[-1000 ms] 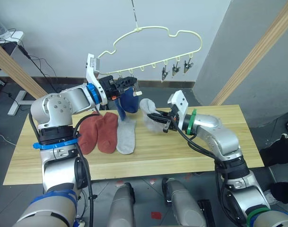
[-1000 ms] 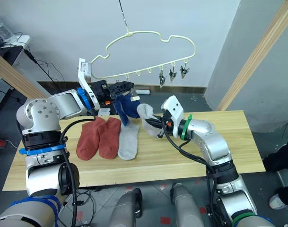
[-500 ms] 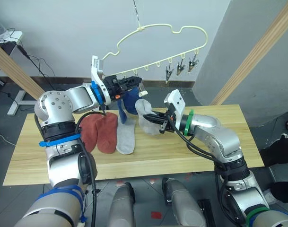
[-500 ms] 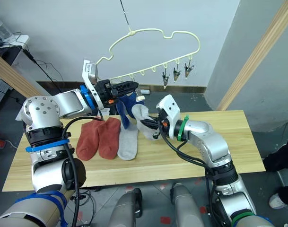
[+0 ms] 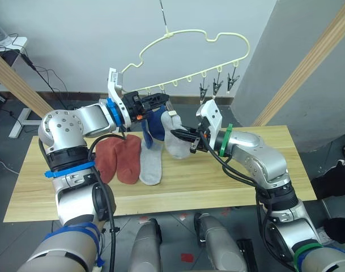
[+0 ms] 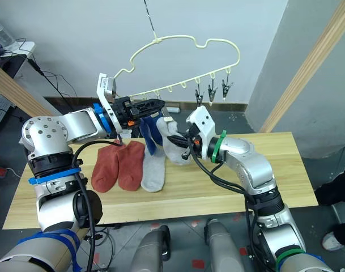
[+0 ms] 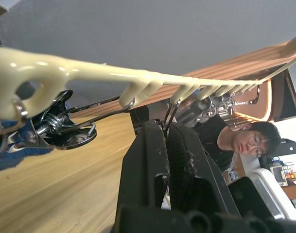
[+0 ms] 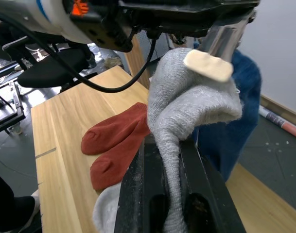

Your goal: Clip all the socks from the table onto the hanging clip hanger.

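Observation:
The pale yellow clip hanger [image 5: 190,44] hangs above the table [image 5: 240,190]. My left gripper [image 5: 162,101] is shut on one of its metal clips [image 7: 168,118] near the hanger's left end. A blue sock [image 5: 153,128] hangs from a clip just beside it. My right gripper [image 5: 183,136] is shut on a light grey sock [image 5: 176,143] and holds it up off the table, close under my left gripper; the sock's cuff [image 8: 191,97] bunches above my fingers [image 8: 138,165]. Two rust-red socks [image 5: 116,158] and another grey sock [image 5: 151,165] lie flat on the table.
Three bare clips [image 5: 217,86] hang at the hanger's right end. Pale wooden poles [image 5: 309,61] slant up at both sides of the table. A person [image 7: 245,141] sits beyond the table. The right half of the tabletop is bare wood.
My right gripper has moved the grey sock it held a little up toward my left gripper. The hanger has swung a little to the right, its right end higher.

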`<state>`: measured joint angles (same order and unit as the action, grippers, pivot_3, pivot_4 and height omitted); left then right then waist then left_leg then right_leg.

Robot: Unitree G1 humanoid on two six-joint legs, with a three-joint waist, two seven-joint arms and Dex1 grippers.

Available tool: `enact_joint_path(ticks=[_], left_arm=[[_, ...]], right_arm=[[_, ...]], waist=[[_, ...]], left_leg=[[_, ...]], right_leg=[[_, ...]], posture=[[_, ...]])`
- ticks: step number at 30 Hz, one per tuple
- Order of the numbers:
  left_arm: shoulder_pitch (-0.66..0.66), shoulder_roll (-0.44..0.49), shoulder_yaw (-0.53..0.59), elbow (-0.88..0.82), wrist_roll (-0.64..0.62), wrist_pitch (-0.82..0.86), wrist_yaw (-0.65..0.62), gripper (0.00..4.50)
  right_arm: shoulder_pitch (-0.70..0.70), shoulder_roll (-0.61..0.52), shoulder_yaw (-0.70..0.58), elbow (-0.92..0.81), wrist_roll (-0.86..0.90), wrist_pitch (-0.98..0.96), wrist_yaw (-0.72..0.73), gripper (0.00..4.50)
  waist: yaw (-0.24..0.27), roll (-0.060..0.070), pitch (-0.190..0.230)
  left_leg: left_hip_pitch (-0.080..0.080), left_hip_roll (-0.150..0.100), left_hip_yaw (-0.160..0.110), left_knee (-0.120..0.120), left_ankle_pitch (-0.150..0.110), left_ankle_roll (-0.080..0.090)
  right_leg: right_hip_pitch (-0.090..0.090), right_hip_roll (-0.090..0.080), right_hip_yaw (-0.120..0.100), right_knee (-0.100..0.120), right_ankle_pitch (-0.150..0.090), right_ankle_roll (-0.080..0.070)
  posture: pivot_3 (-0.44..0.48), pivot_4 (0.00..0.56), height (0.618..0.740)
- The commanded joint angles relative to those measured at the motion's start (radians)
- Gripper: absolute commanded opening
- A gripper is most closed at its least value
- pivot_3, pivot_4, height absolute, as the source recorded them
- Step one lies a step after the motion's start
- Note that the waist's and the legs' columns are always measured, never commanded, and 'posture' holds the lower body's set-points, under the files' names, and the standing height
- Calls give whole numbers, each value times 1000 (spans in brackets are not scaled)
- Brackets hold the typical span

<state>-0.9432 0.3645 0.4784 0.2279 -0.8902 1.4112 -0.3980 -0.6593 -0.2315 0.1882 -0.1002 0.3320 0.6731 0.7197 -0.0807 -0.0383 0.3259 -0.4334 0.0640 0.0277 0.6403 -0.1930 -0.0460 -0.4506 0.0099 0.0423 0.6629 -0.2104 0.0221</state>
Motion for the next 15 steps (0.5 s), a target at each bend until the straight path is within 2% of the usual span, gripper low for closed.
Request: enact_joint_path(ticks=[1,6,15], left_arm=[[35,1,-19,-12,-4,36,9,0],[49,12,-56,-52,-5,-16,-37,0],[47,28,-49,-66,-36,-17,-67,2742]], right_arm=[[-41,6,-18,7,11,-33,5,9],[-77,12,-22,62,4,-55,-2,9],[-90,20,-21,105,-5,-80,-11,0]], waist=[[0,0,0],[0,0,0],[1,0,0]], left_leg=[[0,0,0,0,0,0],[0,0,0,0,0,0],[-5,0,1,0,0,0]], right_leg=[[0,0,0,0,0,0],[0,0,0,0,0,0],[-5,-1,0,0,0,0]], posture=[[-82,300,740],[-80,299,740],[-73,299,740]])
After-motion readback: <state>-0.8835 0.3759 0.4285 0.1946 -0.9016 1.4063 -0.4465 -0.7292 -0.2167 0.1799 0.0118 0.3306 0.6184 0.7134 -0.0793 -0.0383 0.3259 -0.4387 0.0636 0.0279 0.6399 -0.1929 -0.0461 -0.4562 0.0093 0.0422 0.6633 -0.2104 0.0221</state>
